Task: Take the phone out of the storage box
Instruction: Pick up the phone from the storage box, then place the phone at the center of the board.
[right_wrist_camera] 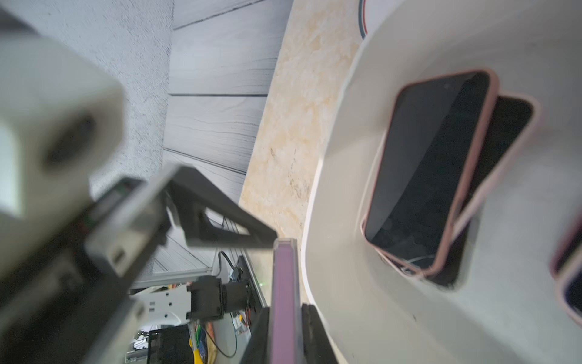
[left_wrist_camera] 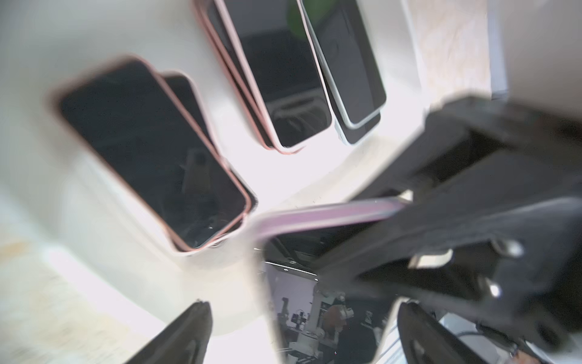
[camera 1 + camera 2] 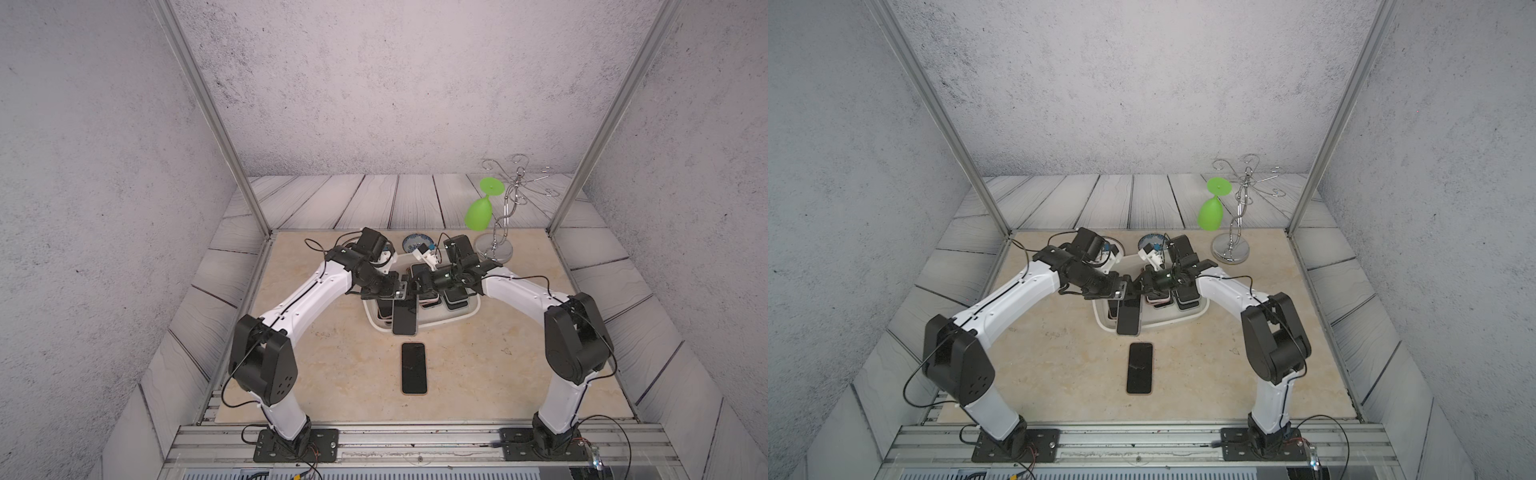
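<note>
The right gripper was clamped on the purple edge of a phone, with a pad on each face. The left gripper stood with its jaws wide apart, one on either side of the same phone. The phone hung out over the near rim of the storage box, at its left end. More phones lay stacked inside the box. Nearer, another phone lay flat on the table.
</note>
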Robot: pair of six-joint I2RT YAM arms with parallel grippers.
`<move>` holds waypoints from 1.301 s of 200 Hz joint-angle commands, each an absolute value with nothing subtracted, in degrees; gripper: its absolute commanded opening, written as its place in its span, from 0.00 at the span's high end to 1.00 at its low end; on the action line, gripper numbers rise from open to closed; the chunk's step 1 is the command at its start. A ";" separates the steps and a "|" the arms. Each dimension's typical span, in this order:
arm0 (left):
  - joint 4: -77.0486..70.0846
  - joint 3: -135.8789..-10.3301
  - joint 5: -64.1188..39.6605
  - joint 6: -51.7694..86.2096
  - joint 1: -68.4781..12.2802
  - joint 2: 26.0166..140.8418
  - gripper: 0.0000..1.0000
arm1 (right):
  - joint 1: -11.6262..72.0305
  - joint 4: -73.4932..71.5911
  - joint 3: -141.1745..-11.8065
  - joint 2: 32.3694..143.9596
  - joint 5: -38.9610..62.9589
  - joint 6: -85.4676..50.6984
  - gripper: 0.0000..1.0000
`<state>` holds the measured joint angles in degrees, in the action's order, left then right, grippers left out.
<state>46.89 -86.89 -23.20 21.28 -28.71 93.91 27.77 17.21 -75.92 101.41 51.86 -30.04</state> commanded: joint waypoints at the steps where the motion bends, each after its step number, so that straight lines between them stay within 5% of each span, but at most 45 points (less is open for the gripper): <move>1: 42.78 -85.23 -19.11 22.76 -24.83 86.16 0.01 | 24.72 29.25 -71.52 92.78 50.06 -22.32 1.00; 92: 38.05 -76.64 -19.67 24.67 -22.59 80.26 0.02 | 23.48 31.30 -48.61 79.60 40.75 -22.89 1.00; 161: 34.36 -74.28 -21.54 25.58 -23.36 83.40 0.00 | 25.72 6.71 -40.07 87.50 46.50 -34.72 1.00; 225: 34.42 -72.99 -20.92 24.93 -23.38 83.17 0.00 | 25.93 8.99 -40.78 92.22 45.47 -31.05 1.00; 260: 34.35 -72.85 -20.55 24.88 -23.38 83.67 0.00 | 25.63 11.72 -40.12 92.21 42.85 -30.06 0.59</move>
